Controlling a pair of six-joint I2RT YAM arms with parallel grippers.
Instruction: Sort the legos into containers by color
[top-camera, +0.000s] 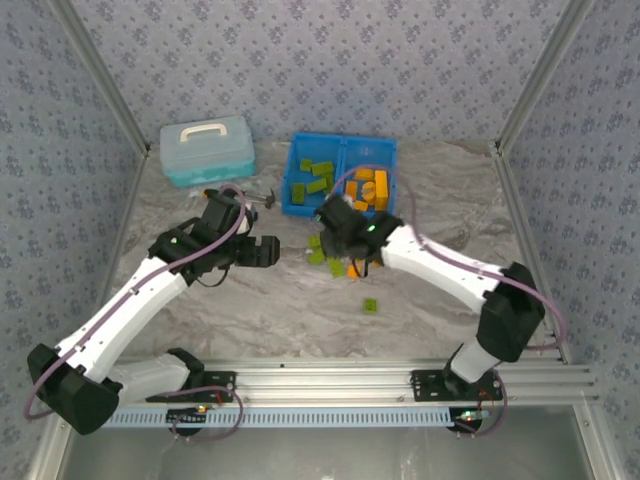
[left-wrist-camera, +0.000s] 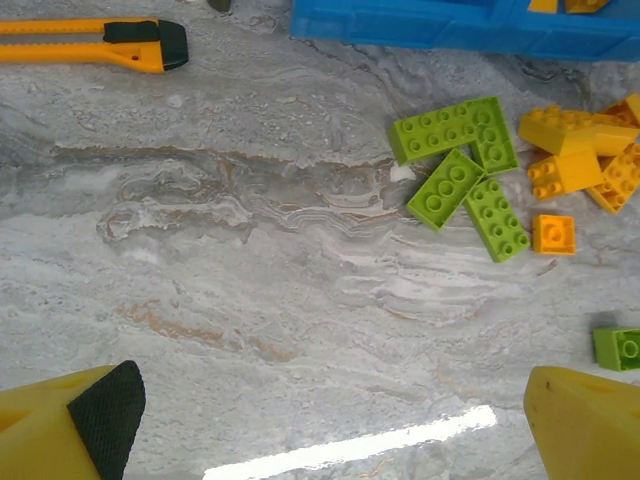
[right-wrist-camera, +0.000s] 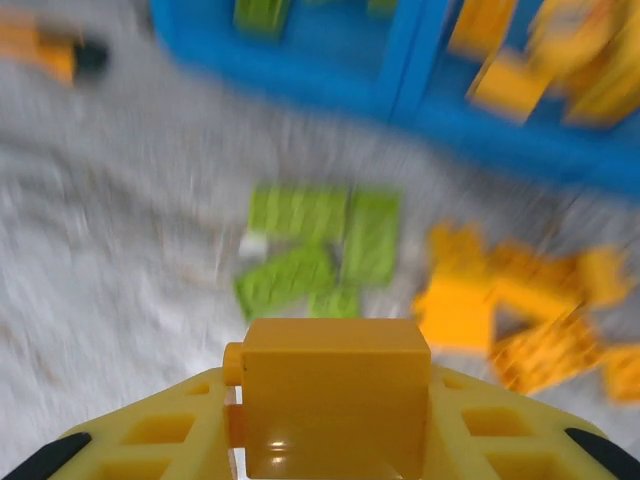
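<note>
The left gripper (left-wrist-camera: 330, 425) hangs wide open and empty over bare table (left-wrist-camera: 250, 280). Right of it, loose green legos (left-wrist-camera: 462, 175) and orange legos (left-wrist-camera: 580, 155) lie just before the bin (left-wrist-camera: 420, 25). The right gripper (right-wrist-camera: 335, 430) clamps an orange brick (right-wrist-camera: 335, 380) above them.

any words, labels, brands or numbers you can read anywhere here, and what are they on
No text can be read in any view.
utility knife: no marking shows.
blue bin: no label shows.
light-blue case: plain lid, no label.
green legos: any lettering on the studs is too small to read.
held orange brick: plain face, and the view is blurred.
</note>
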